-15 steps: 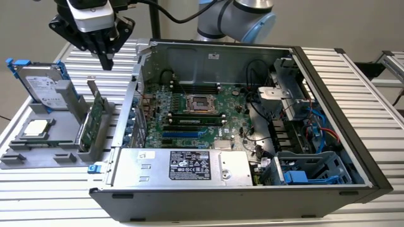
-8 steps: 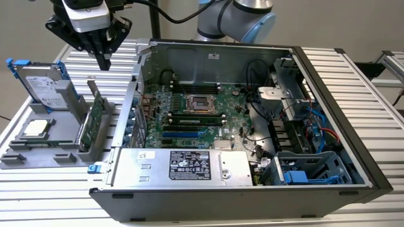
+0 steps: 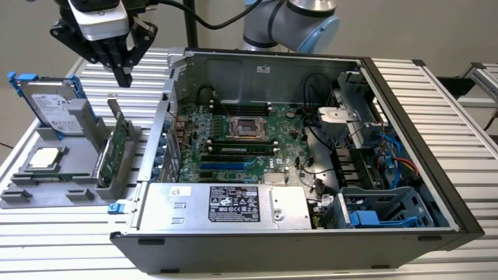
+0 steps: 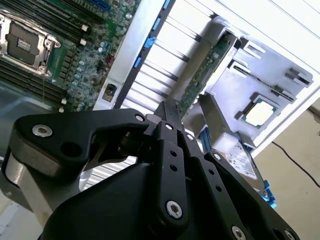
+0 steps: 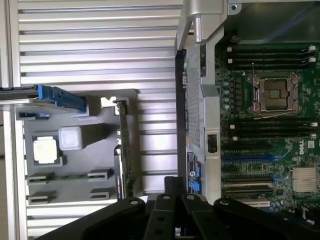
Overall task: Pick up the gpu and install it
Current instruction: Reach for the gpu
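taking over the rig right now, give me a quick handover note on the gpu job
Gripper: fingers together, holding nothing. It hovers well above the table, to the case side of the gpu, without touching it.
gpu: stands on edge in the gray holder tray, at the exterior view's left of the open computer case.
Motherboard: lies inside the case, and its blue card slots look free.
Done: the arm is near the card, but not yet lined up over it.
Left: the gpu is not yet grasped, lifted or installed.
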You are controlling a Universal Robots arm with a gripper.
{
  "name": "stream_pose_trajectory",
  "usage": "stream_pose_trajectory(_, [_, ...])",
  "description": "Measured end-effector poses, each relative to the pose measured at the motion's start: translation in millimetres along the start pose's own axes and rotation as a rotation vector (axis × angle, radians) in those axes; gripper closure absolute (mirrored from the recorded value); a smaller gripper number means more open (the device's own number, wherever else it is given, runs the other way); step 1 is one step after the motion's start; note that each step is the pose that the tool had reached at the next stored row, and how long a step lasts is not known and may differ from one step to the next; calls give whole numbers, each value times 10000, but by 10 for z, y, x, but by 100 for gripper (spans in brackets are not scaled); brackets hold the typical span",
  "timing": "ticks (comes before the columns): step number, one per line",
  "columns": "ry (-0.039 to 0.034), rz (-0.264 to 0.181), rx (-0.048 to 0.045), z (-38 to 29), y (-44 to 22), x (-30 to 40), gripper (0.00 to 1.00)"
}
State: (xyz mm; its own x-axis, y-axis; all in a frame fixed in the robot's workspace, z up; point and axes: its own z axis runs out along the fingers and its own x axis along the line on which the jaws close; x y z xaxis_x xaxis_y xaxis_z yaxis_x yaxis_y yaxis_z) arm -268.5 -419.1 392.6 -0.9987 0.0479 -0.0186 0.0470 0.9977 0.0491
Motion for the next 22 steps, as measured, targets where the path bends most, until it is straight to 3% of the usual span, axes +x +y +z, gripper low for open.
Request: stream_pose_trajectory(22, [1, -8, -9, -5, -42, 150, 100])
